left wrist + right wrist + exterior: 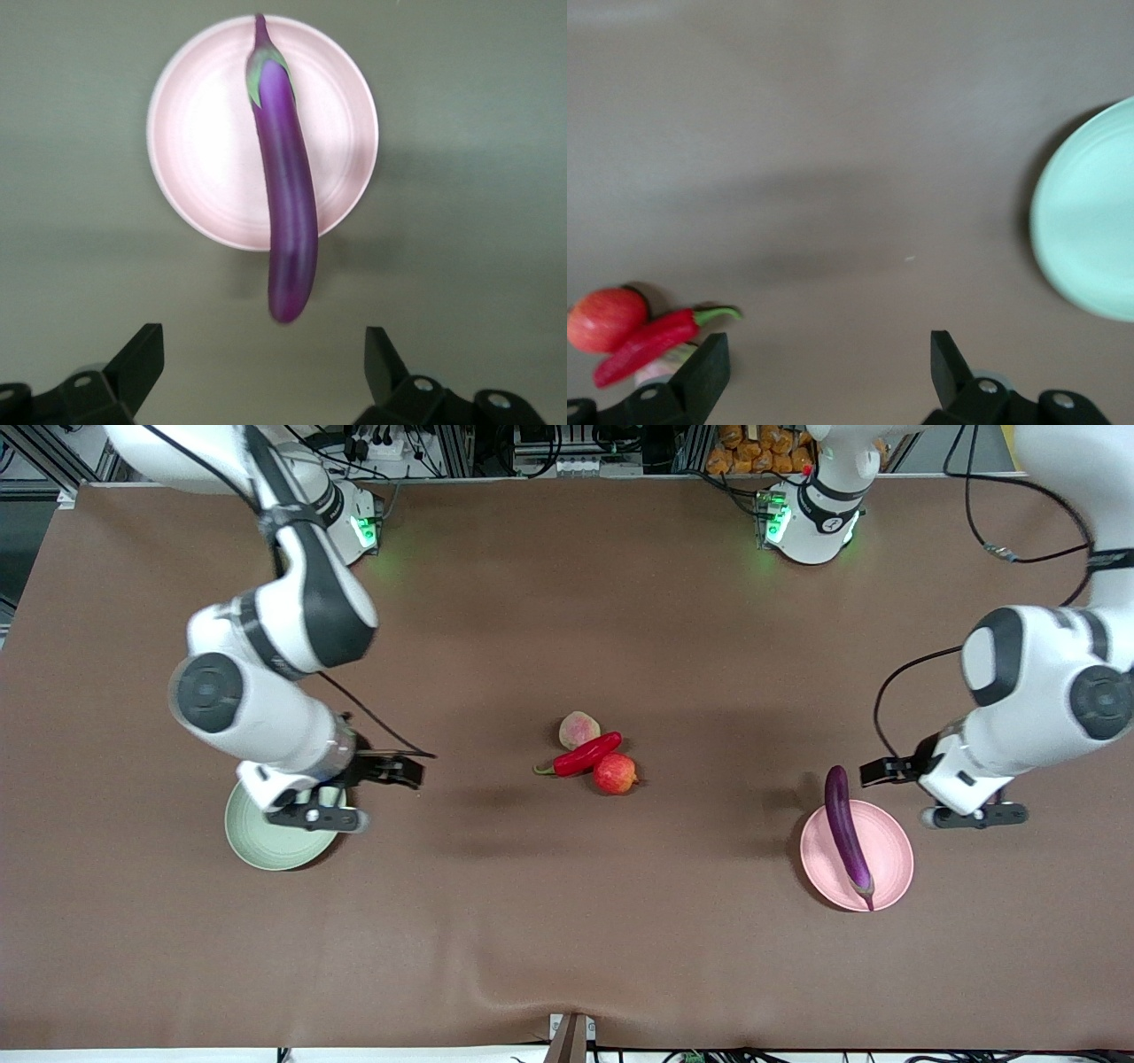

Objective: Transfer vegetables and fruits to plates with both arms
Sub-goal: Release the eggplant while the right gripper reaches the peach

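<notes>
**Eggplant on pink plate; three items at table centre**

The eggplant [846,834] lies across the pink plate [890,859], its blunt end overhanging the rim farthest from the front camera. The green plate [257,841] toward the right arm's end holds nothing visible. The chili pepper [585,755] lies between the peach [578,729] and the red fruit [615,773], touching both, mid-table with bare brown cloth all round. The left gripper [973,815] hangs beside the pink plate, fingers spread wide and empty. The right gripper [319,817] hovers over the green plate's edge, likewise spread and empty.
</notes>
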Controlling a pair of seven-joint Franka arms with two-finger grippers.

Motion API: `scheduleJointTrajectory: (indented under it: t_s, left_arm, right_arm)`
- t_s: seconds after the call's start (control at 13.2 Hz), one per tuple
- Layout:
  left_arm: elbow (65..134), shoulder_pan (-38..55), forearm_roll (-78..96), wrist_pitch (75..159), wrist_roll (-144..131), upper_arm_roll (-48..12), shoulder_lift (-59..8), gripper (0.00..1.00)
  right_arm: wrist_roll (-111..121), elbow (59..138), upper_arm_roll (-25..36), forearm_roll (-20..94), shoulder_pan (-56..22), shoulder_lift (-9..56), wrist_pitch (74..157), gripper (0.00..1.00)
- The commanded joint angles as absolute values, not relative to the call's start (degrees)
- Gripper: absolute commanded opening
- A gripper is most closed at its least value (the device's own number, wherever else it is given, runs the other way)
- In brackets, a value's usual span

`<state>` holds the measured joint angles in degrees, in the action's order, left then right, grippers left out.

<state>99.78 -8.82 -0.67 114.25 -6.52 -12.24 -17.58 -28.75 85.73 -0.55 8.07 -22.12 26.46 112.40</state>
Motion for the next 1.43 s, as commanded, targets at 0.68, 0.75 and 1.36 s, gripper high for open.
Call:
scheduleJointTrajectory:
  t_s: [0.68,0.75,1.36]
  left_arm:
    - [82.71,-9.05,-5.97,100.90,-6.24,-13.18,-13.01,1.00]
    - [82.71,-9.14,-5.89,100.81,-6.24,-13.71,-12.40,1.00]
    - [82.88,-9.14,-5.01,95.81,-6.24,-14.50,-7.13,1.00]
  right_arm:
    - [-49.91,84.82,-0.09,9.14,-43.84,39.28,124.10,1.00]
    - [-50.44,84.81,0.00,8.97,-45.08,39.55,124.19,1.00]
    - [-51.86,84.29,0.18,7.47,-47.11,45.44,130.51,1.00]
